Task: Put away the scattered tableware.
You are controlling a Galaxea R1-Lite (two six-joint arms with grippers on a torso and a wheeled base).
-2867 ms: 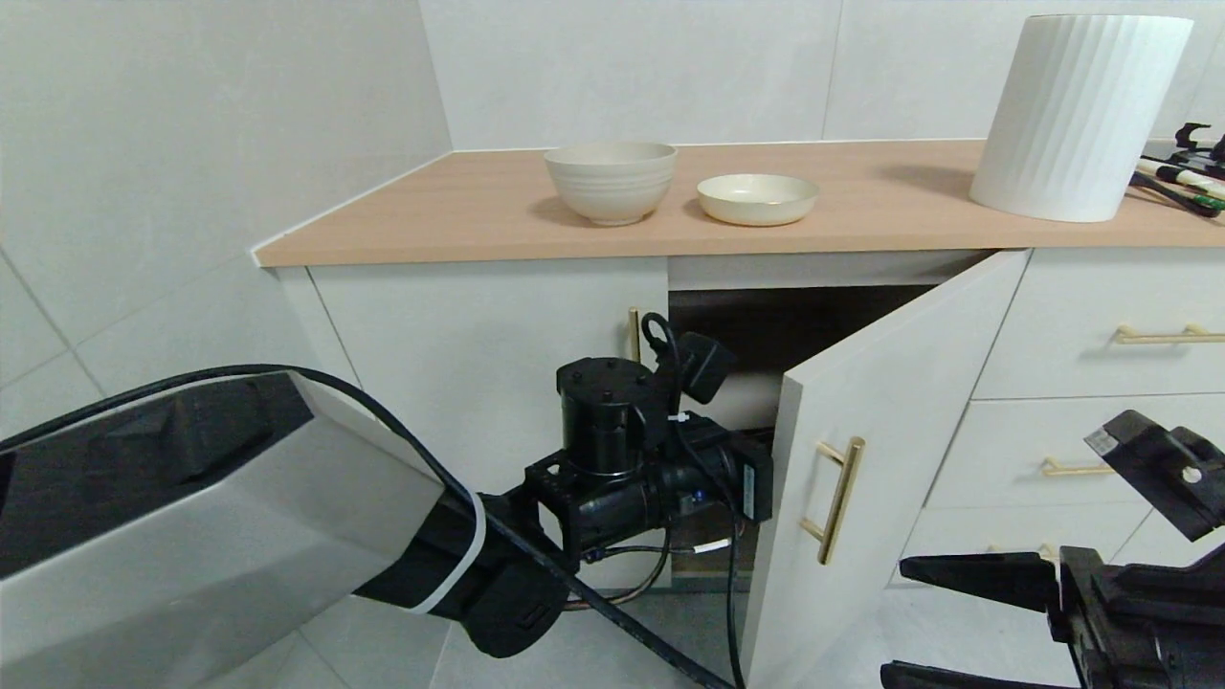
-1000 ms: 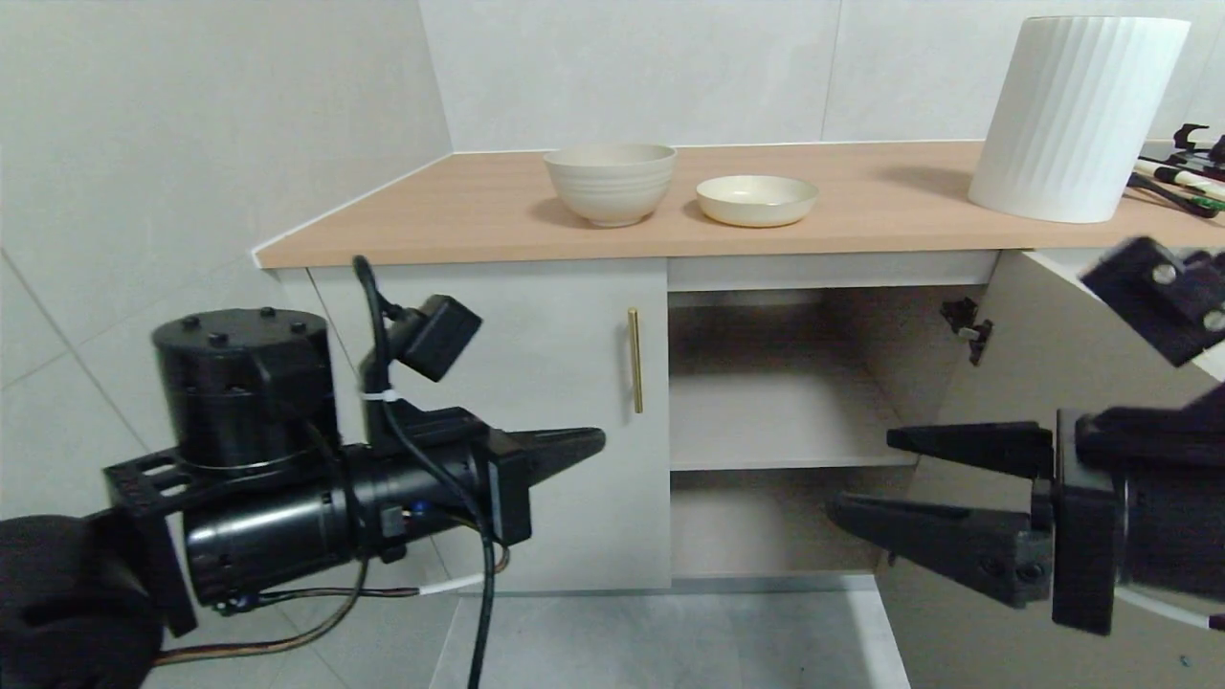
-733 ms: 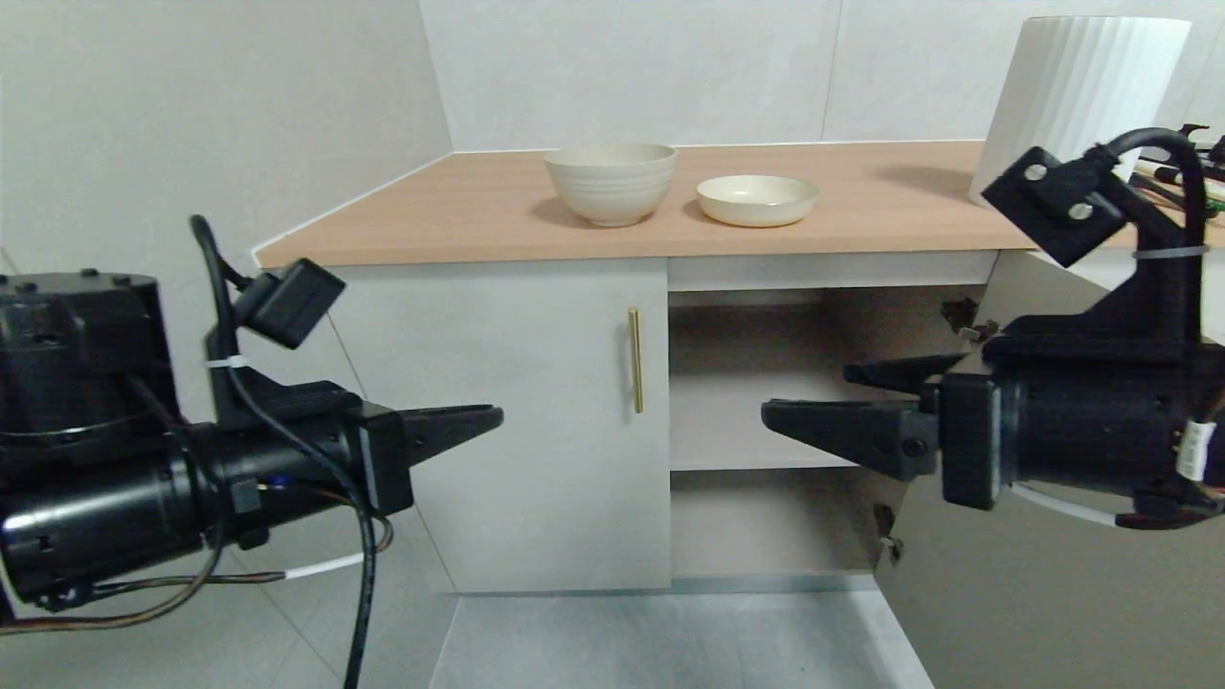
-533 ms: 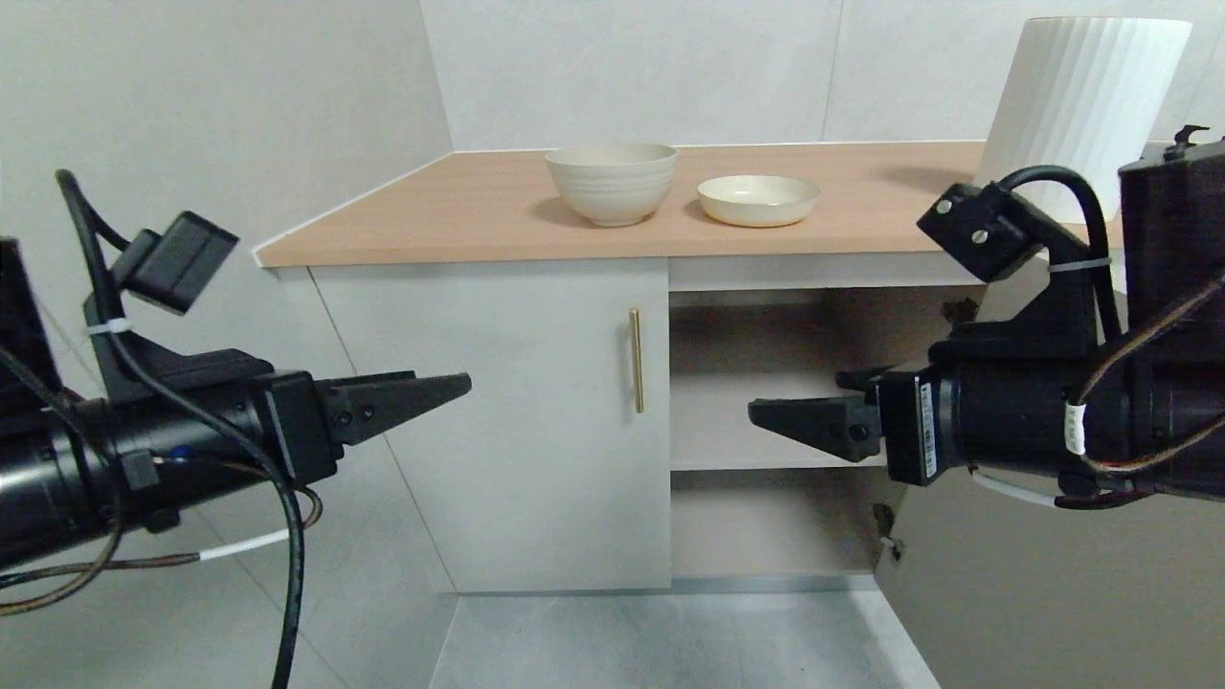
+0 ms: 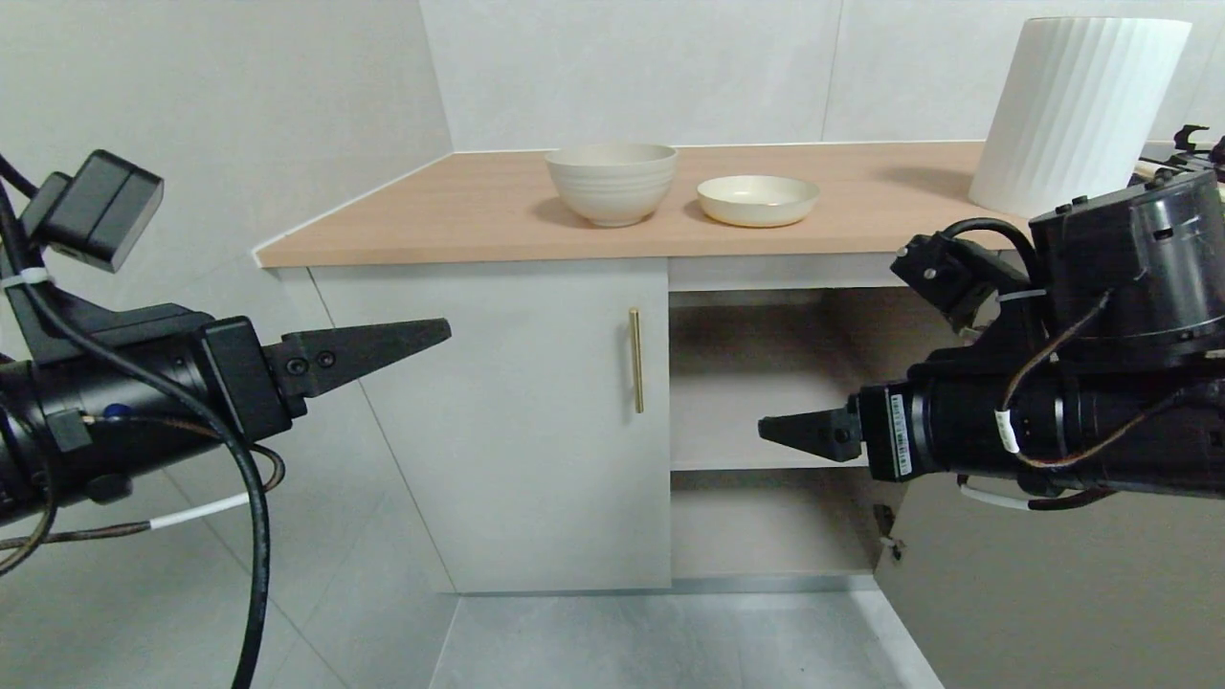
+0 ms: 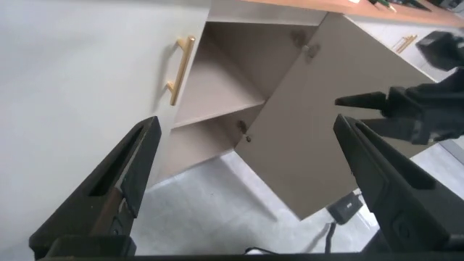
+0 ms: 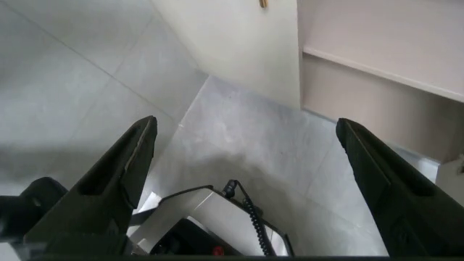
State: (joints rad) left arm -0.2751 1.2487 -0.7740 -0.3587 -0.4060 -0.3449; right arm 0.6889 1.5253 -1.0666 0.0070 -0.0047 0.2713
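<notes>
A ribbed cream bowl (image 5: 611, 182) and a shallow cream dish (image 5: 757, 199) stand side by side on the wooden countertop (image 5: 459, 215). Below them, the right-hand cabinet (image 5: 766, 402) stands open with a bare shelf inside (image 6: 217, 87). My left gripper (image 5: 421, 336) hovers in front of the closed left door, well below the bowl, open and holding nothing (image 6: 246, 138). My right gripper (image 5: 780, 429) points at the open compartment at shelf height, also open with nothing in it (image 7: 246, 141).
The open cabinet door (image 5: 1014, 584) swings out at the right (image 6: 341, 109). A tall white ribbed cylinder (image 5: 1081, 115) and some pens (image 5: 1182, 144) sit on the counter's right end. The closed door has a brass handle (image 5: 635, 359). Tiled wall on the left, tiled floor (image 7: 239, 145) below.
The cabinet door went from half open to fully open. My left arm pulled back left and rose. My right arm came up in front of the open compartment, its fingers turning edge-on.
</notes>
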